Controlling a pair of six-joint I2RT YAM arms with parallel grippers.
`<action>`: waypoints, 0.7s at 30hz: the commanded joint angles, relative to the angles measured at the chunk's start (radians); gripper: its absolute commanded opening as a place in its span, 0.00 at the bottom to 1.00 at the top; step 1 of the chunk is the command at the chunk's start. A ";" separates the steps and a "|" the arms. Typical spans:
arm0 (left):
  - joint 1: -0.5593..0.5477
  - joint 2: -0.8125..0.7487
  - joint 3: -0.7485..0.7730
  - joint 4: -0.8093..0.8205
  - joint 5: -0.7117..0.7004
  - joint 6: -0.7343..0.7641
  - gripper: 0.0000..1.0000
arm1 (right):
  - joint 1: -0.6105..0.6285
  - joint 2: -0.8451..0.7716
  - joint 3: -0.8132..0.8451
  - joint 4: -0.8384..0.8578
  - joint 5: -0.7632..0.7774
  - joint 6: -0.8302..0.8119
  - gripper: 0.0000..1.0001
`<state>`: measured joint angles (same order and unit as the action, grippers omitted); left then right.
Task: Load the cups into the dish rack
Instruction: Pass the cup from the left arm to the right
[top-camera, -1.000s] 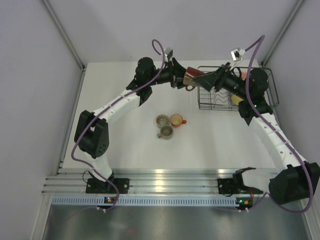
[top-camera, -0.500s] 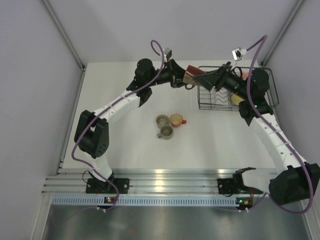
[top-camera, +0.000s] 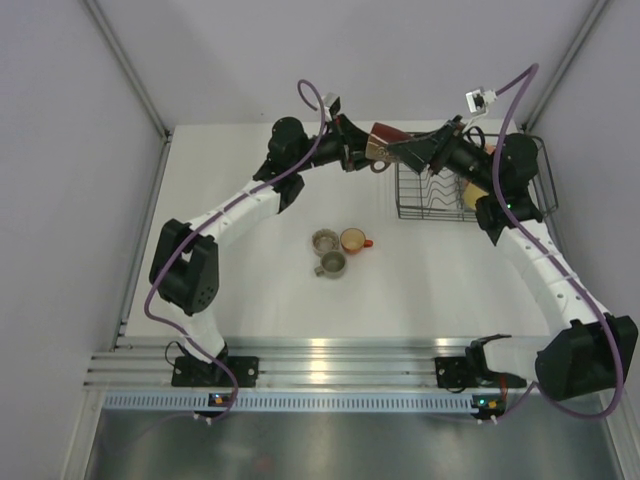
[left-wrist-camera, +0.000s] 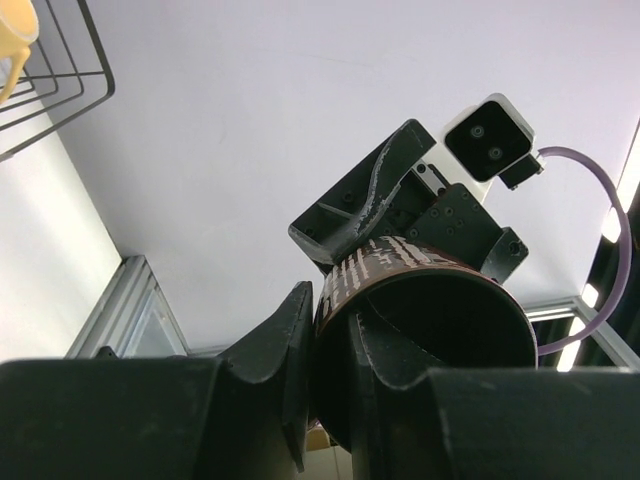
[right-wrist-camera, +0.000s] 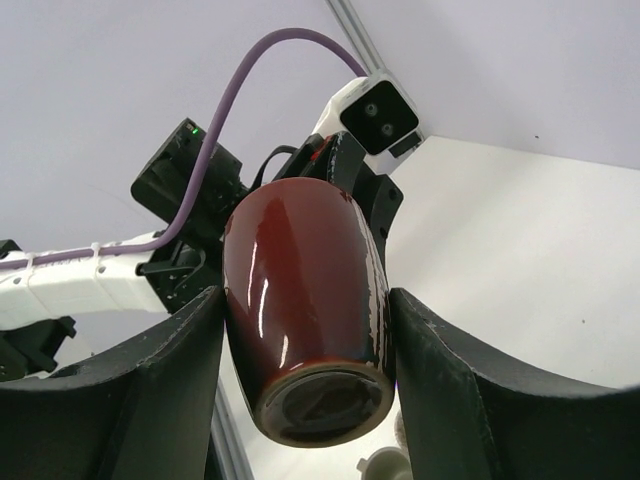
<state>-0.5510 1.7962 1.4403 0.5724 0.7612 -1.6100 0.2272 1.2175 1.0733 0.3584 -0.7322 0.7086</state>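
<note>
Item 1: dark brown cup (top-camera: 384, 142), glossy, lying roughly level in the air between the two arms, above the far part of the surface (top-camera: 250, 290) and just left of the dish rack (top-camera: 430, 215).
- Left fingers (left-wrist-camera: 285, 350): closed on the cup's rim, one finger outside the wall and one inside the mouth.
- Right fingers (right-wrist-camera: 180, 380): pressed against the cup's body on both sides, with its base towards the right wrist camera.

Item 2: dish rack, black wire, at the far right of the surface. A yellow cup (top-camera: 474, 196) lies in its right part.

Item 3: orange cup (top-camera: 352, 240) and two grey-olive cups (top-camera: 324, 240) (top-camera: 332, 264), upright and clustered mid-surface, well apart from the rack.
</note>
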 joint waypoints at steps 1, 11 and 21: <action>-0.027 -0.011 0.065 0.207 0.004 -0.087 0.00 | 0.024 0.028 0.016 -0.013 -0.045 -0.023 0.43; -0.038 -0.008 0.069 0.207 0.001 -0.087 0.00 | 0.034 0.048 0.024 -0.033 -0.050 -0.029 0.69; -0.043 -0.012 0.066 0.207 0.000 -0.087 0.00 | 0.040 0.042 0.022 -0.027 -0.036 -0.032 0.77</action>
<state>-0.5758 1.8114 1.4418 0.6296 0.7498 -1.6688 0.2527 1.2545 1.0821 0.3462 -0.7834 0.7074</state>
